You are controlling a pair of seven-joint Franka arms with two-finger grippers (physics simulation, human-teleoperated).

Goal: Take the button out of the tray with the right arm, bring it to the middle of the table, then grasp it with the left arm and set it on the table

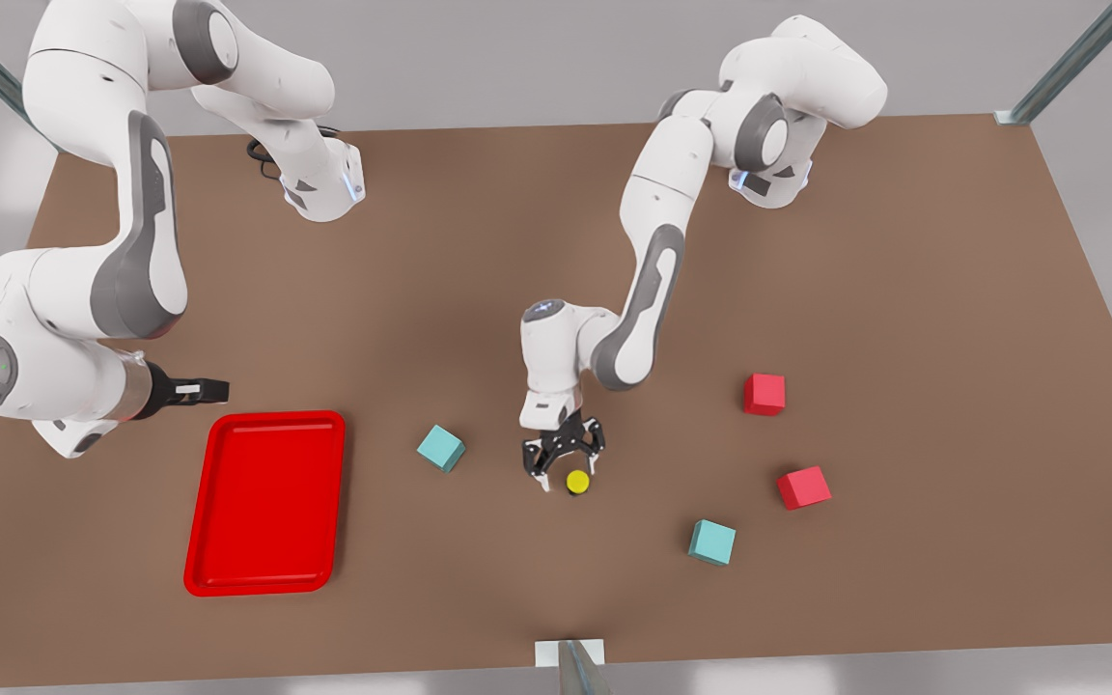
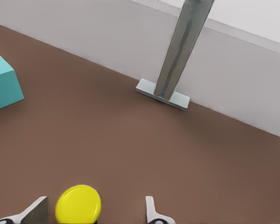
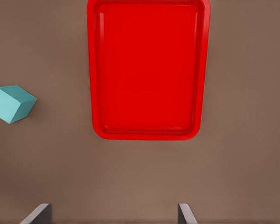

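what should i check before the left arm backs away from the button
1. Button out of the red tray: ok, it sits near the table's middle.
2. Button resting on the table: cannot tell for sure; it looks down in the front view.
3. Left hand open: ok, the left wrist view shows its fingertips spread on either side of the yellow cap, apart from it.
4. Right hand out of the way: ok, it waits open by the tray's far edge, fingertips spread.
5. Nearest teal cube off the retreat path: ok, it sits well to the front view's left.
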